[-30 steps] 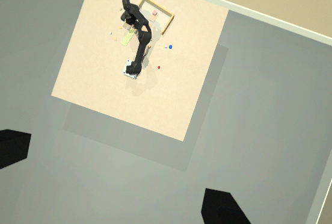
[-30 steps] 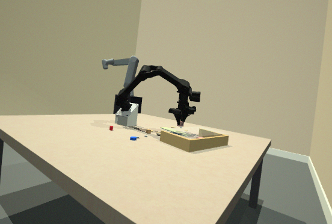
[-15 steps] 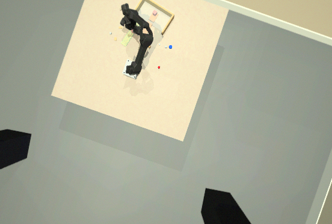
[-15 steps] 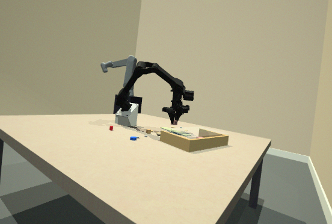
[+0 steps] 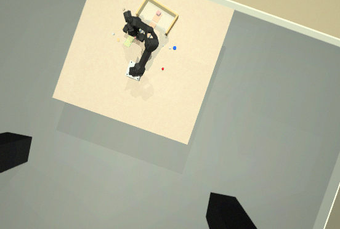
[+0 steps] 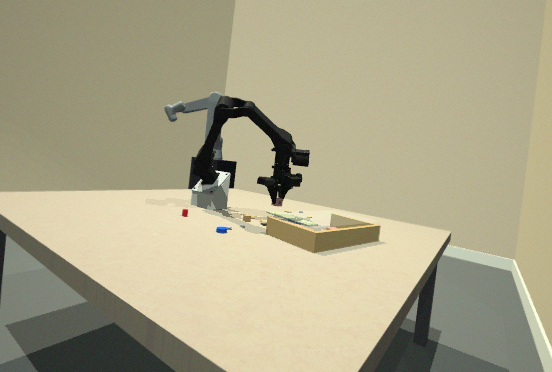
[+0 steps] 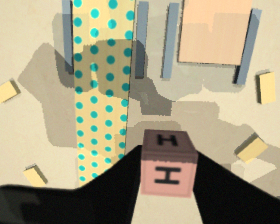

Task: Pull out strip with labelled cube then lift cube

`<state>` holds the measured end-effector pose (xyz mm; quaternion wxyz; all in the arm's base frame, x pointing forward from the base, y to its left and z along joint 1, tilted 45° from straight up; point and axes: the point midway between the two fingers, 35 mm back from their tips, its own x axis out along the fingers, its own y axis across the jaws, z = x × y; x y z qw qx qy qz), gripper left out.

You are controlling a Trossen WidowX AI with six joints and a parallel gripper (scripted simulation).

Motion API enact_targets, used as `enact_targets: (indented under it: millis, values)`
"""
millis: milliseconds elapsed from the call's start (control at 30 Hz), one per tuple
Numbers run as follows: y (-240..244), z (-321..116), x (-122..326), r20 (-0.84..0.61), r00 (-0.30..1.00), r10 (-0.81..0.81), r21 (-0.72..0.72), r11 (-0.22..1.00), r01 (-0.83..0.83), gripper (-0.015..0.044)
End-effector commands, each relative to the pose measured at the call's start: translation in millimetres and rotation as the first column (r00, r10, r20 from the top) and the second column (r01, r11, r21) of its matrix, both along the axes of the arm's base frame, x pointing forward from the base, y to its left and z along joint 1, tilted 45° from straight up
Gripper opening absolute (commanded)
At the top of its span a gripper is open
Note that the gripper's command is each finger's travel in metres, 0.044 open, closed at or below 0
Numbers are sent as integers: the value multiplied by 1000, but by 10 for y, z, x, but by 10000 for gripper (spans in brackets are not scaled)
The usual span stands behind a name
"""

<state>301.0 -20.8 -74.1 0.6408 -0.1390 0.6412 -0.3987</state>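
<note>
My gripper [image 6: 277, 202] [image 7: 164, 152] is shut on a pink cube marked H [image 6: 277, 201] [image 7: 167, 177] and holds it in the air above the table. The dotted strip [image 5: 128, 42] [image 7: 102, 107], pale yellow with teal dots, lies below and to the left of the cube in the wrist view, its near end hidden by the left finger. A plain peach strip [image 7: 216, 32] lies to the right, between rails. In the top view, another pink cube [image 5: 158, 13] sits on a peach piece [image 5: 156, 18] in the walled tray. The arm hides part of both strips there.
The walled tray [image 5: 162, 5] [image 6: 347, 237] stands beyond the arm. Blue-grey rails [image 7: 141, 42] [image 7: 170, 42] flank the strips. Several small yellow blocks [image 7: 6, 91] [image 7: 266, 87] [image 7: 251, 149] lie around. A blue piece [image 5: 174, 48] [image 6: 222, 230] and a red piece [image 5: 162, 69] [image 6: 185, 213] lie aside.
</note>
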Motion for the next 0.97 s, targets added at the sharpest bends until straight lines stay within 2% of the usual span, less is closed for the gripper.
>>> enact_targets:
  millis: [0,200,933]
  values:
    - [7,11,-60,2,1000,-4,2,1000,4,0]
    - [241,250,-11,2,1000,-4,4,1000,4,0]
    - [249,259,-10,2,1000,-4,4,1000,4,0]
